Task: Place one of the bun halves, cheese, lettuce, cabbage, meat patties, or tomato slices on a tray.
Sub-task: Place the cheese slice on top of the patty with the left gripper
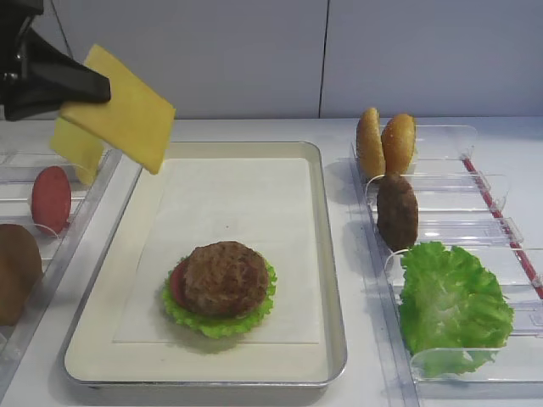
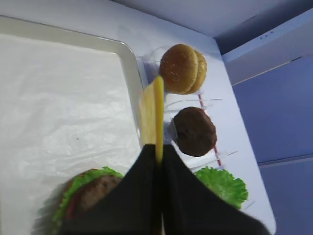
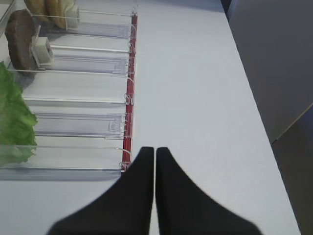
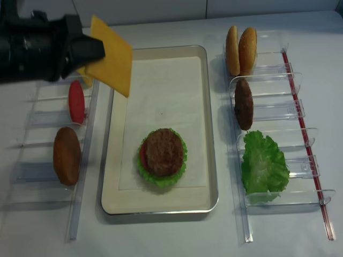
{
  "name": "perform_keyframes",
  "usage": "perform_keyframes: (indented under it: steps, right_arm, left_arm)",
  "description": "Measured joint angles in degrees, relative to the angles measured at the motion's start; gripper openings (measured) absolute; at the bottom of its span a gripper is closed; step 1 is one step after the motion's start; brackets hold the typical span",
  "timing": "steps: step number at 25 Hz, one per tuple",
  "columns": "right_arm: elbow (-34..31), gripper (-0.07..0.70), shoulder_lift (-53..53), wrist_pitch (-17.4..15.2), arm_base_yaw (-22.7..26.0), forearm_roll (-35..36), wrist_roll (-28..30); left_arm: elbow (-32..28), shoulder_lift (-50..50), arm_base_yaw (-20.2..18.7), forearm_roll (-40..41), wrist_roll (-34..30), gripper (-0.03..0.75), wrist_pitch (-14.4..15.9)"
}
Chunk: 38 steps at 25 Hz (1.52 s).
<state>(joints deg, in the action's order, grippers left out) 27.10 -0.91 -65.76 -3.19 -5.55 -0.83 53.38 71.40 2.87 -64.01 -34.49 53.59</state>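
Observation:
My left gripper (image 1: pixel 103 86) is shut on a deep orange-yellow cheese slice (image 1: pixel 129 112), holding it tilted in the air over the far left corner of the cream tray (image 1: pixel 333 254). In the left wrist view the cheese (image 2: pixel 157 110) stands edge-on between the black fingers (image 2: pixel 142 186). On the tray's paper liner lies a stack of lettuce, a tomato slice and a meat patty (image 1: pixel 225 278) on top. My right gripper (image 3: pixel 155 150) is part open with nothing in it, above the white table beside the right-hand bins.
Clear bins on the right hold two bun halves (image 1: pixel 386 142), a meat patty (image 1: pixel 397 212) and lettuce (image 1: pixel 450 305). Left-hand bins hold a paler yellow slice (image 1: pixel 78 148), a tomato slice (image 1: pixel 51 199) and a bun half (image 1: pixel 15 271).

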Motion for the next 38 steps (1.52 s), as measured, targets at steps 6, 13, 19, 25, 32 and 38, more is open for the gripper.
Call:
perform_keyframes:
  steps: [6,13,19,25,32,38]
  right_arm:
    - [0.0,0.413,0.0,0.0,0.0,0.0,0.0]
    - [0.0,0.413,0.0,0.0,0.0,0.0,0.0]
    - [0.0,0.413,0.0,0.0,0.0,0.0,0.0]
    - [0.0,0.413,0.0,0.0,0.0,0.0,0.0]
    - [0.0,0.413,0.0,0.0,0.0,0.0,0.0]
    - [0.0,0.413,0.0,0.0,0.0,0.0,0.0]
  left_arm:
    - [-13.66,-2.39,-0.42,-19.11,-9.71,-0.024,-0.41]
    - [-22.85,-2.38,-9.27,-32.19,-17.06,-0.024,-4.51]
    - [-23.11,-2.38,-17.11,-35.93,-19.26,-0.024,-10.95]
    - [-23.11,-2.38,-22.73,-36.03,-19.39,-0.024,-17.75]
    - [-23.11,-2.26,-24.26,-36.03,-19.39,-0.024,-22.59]
    - [-23.11,2.46,-24.35,-36.03,-19.15,-0.024,-22.1]
